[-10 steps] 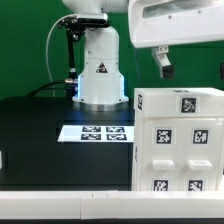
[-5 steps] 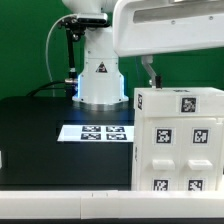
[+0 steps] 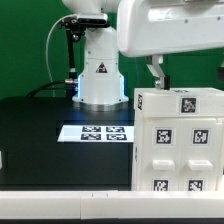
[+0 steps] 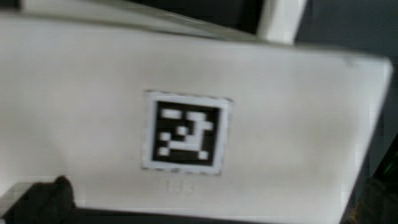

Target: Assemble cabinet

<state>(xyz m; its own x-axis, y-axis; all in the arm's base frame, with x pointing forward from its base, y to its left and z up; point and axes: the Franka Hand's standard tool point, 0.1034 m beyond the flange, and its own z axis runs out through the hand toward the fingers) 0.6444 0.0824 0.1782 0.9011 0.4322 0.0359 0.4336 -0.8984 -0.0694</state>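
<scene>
We judge the cabinet (image 3: 178,140) largely built on the surface (image 3: 40,135), our pincer (image 3: 157,74) above at twelve o'clock, its state unreadable.

We see our arm reaching down from above, gripper (image 3: 157,72) hanging vertical; its finger spacing seems unreadable here.

The black table (image 3: 40,130) carries the marker board (image 3: 96,132) and the cabinet (image 3: 178,140).
</scene>
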